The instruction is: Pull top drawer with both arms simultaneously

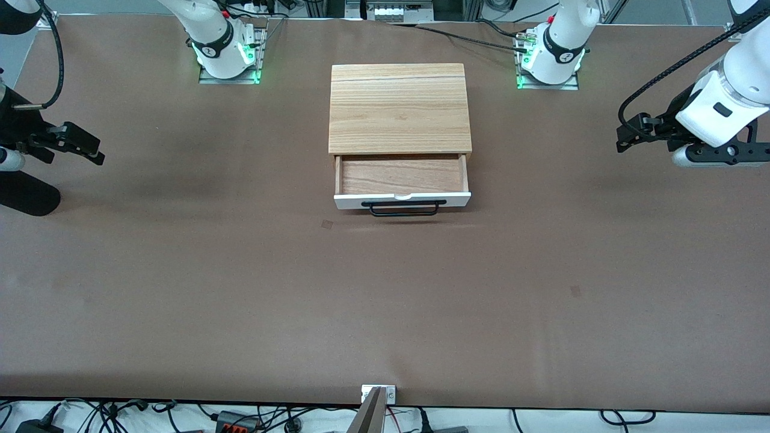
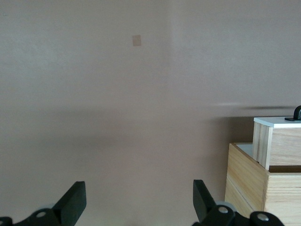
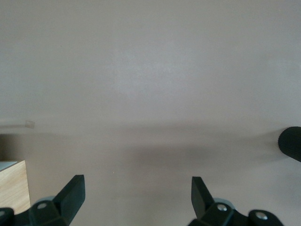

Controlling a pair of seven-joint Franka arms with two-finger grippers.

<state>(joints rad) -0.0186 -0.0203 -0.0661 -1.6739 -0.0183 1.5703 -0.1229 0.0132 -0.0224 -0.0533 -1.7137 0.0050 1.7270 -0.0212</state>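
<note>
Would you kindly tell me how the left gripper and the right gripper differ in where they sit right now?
The left gripper hangs over the left arm's end of the table; the right gripper hangs over the right arm's end. The left wrist view shows the top drawer pulled out of its wooden cabinet; the right wrist view catches only a cabinet corner. Both have open fingers, clear of the drawer handle.

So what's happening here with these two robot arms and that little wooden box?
Nothing is being handled right now. The top drawer of the wooden cabinet stands pulled out, showing its bare wood inside, with its black handle free. The left gripper and right gripper both hang open over the table at its two ends, well away from the drawer.
</note>
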